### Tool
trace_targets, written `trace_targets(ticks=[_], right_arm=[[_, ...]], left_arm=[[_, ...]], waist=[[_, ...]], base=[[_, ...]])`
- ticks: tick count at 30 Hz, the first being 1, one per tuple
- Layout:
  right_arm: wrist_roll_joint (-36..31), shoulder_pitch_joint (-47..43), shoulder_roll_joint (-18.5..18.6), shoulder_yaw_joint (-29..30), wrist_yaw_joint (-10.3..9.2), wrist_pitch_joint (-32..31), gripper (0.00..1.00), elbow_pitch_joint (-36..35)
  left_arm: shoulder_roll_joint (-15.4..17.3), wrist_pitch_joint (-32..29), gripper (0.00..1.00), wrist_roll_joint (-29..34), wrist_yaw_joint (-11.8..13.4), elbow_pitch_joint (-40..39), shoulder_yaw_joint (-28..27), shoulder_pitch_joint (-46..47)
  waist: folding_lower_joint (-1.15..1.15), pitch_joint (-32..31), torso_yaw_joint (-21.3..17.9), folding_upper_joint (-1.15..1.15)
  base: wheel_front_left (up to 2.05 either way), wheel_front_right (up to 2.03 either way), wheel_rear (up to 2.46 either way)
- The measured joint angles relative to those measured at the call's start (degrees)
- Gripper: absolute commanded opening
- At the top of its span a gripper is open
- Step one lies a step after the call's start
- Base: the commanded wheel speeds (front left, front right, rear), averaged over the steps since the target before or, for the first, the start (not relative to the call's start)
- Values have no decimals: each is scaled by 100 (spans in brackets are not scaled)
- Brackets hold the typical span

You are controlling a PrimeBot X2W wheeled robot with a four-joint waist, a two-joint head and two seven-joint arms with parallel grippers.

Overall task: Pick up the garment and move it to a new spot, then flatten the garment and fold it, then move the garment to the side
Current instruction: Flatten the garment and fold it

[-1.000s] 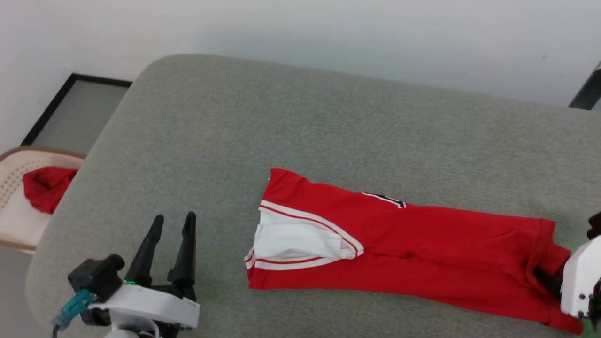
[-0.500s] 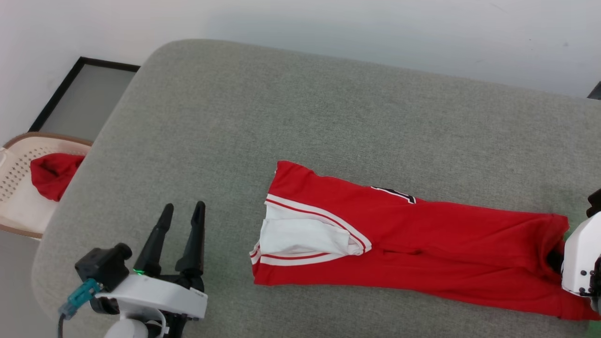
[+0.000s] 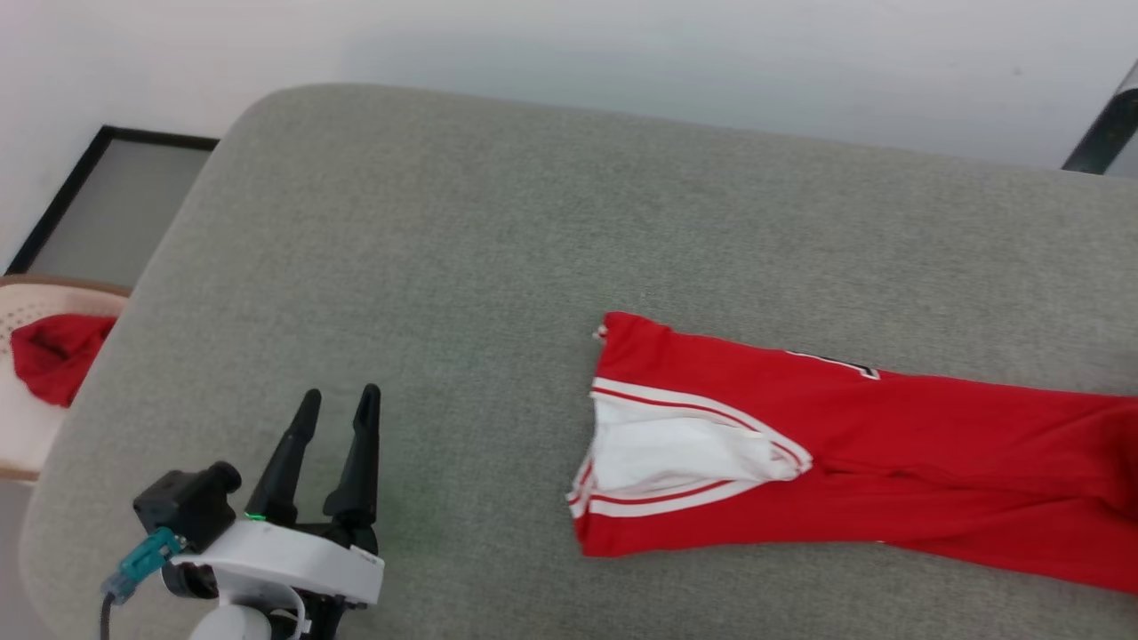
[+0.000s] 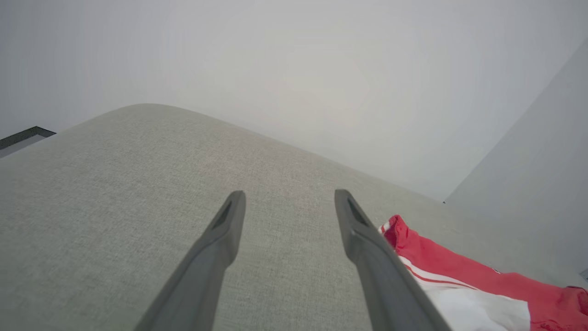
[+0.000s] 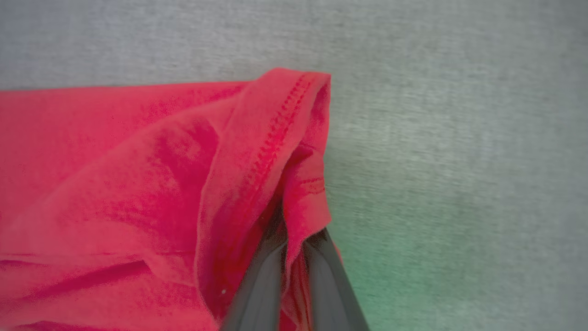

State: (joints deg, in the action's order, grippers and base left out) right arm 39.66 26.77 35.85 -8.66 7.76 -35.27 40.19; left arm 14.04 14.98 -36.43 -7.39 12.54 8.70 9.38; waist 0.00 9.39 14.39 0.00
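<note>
The garment, a red jersey with a white striped sleeve, lies stretched across the grey cushion and runs off the head view's right edge. In the right wrist view my right gripper is shut on the garment's red stitched hem, with cloth bunched over its fingertips. My left gripper is open at the lower left, resting over bare cushion well to the left of the sleeve. In the left wrist view the left gripper has nothing between its fingers, and the garment lies to their right.
A pale woven basket holding a small red cloth bundle stands off the cushion's left edge. A black-framed panel lies on the floor behind it. A white wall runs along the cushion's far side.
The right gripper has shut on the hem, and the garment has slid to the right across the cushion. The head camera has shifted. The left gripper has stayed open in place.
</note>
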Motion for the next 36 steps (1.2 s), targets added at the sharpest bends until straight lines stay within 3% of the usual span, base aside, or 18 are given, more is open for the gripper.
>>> trace_targets(ticks=[7, 16, 25, 36], right_arm=[[282, -42, 191, -55, -22, -69, 0, -209], [920, -277, -88, -254, -24, -503, 0, -1835], [671, -347, -1013, -427, -23, -810, 0, -2937], [-167, 247, -2397, -724, -24, -759, 0, -2541]], left_arm=[[49, 0, 100, -131, 0, 100, -8, -126], [118, 0, 100, -255, 0, 211, -26, -304], [92, 0, 100, -361, 0, 291, 135, -319], [-91, 0, 100, -437, 0, 420, 493, 15]], waist=[[0, -176, -216, 0], [0, -539, -472, 0], [0, -750, -466, 0], [0, -635, -86, 0]], base=[[0, 0, 0], [0, 0, 0], [0, 0, 0], [0, 0, 0]])
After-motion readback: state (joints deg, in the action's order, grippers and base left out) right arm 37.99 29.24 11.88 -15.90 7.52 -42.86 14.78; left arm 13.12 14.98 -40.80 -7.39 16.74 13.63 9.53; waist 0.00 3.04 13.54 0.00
